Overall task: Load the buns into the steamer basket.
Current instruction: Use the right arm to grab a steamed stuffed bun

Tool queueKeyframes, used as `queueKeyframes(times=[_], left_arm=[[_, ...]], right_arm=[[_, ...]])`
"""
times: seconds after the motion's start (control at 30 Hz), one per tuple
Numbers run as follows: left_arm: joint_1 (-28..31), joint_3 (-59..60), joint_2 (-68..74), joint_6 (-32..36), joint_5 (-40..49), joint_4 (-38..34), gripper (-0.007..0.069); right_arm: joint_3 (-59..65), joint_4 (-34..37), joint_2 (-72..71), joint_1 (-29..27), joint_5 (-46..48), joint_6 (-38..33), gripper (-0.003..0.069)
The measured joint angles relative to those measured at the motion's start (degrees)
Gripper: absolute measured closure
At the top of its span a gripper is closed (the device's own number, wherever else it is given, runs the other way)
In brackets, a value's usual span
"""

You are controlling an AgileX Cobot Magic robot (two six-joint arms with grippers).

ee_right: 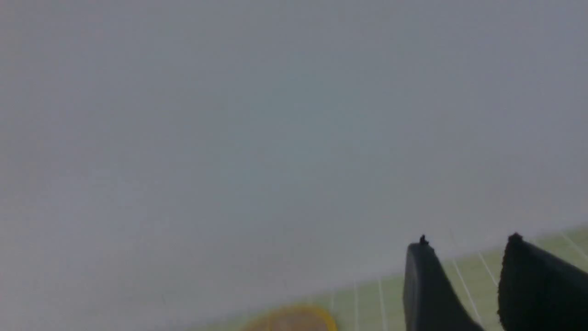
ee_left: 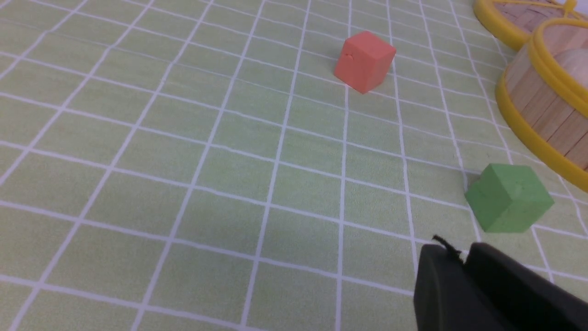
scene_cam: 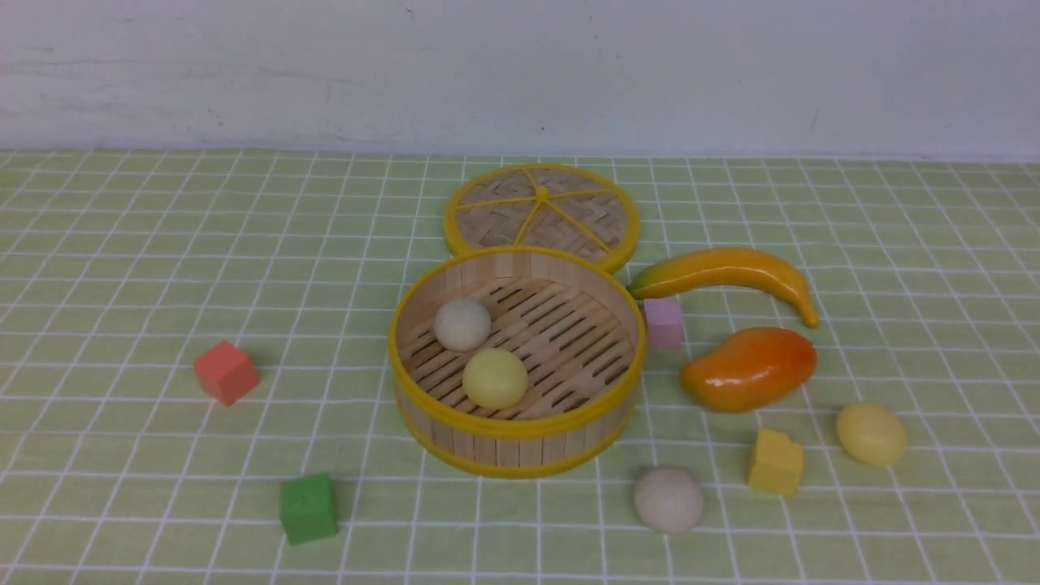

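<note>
We log the green checked tabletop, then the round bamboo-slat steamer basket with yellow rims at its middle, uncovered. The left tool hangs near a green foam cube, closed on nothing. The right tool is parted and empty, facing the wall. One off-white bun and one pale yellow bun lie inside the basket. A second off-white bun and a second pale yellow bun sit on the cloth to the right. We judge the task half done. Next, the right tool should drop over the nearer off-white bun.
</note>
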Motion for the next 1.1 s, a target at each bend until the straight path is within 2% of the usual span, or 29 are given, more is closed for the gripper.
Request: queueKeyframes(times=[0.07, 0.17, 0.4, 0.5, 0.57, 0.7, 0.93, 1.1], left_arm=[[0.0, 0.0, 0.0, 0.0, 0.0, 0.0, 0.0553], [0.0, 0.0, 0.0, 0.0, 0.0, 0.0, 0.0551], [0.0, 0.0, 0.0, 0.0, 0.0, 0.0, 0.0545], [0.0, 0.0, 0.0, 0.0, 0.0, 0.0, 0.0543], [0.0, 0.0, 0.0, 0.0, 0.0, 0.0, 0.0541], [0.0, 0.0, 0.0, 0.0, 0.0, 0.0, 0.0536], [0.0, 0.0, 0.0, 0.0, 0.0, 0.0, 0.0533], [0.0, 0.0, 0.0, 0.0, 0.0, 0.0, 0.0526]], right_arm=[[-0.2, 0.0, 4.4, 0.0, 4.3, -2.0, 0.0419], [-0.2, 1.6, 9.3, 0.0, 5.7, -3.9, 0.0419], [-0.3, 10.9, 20.1, 4.1, 6.9, -11.1, 0.0419], [-1.0, 14.6, 24.8, 6.9, 11.1, -16.5, 0.0419], [-3.9, 16.7, 30.6, 9.5, 18.5, -21.0, 0.0419], [-9.5, 16.7, 39.3, 11.8, 25.5, -22.8, 0.0419], [-17.8, 14.5, 51.9, 19.9, 29.0, -22.8, 0.0419], [-23.4, 5.6, 59.9, 27.5, 31.5, -17.8, 0.0419]])
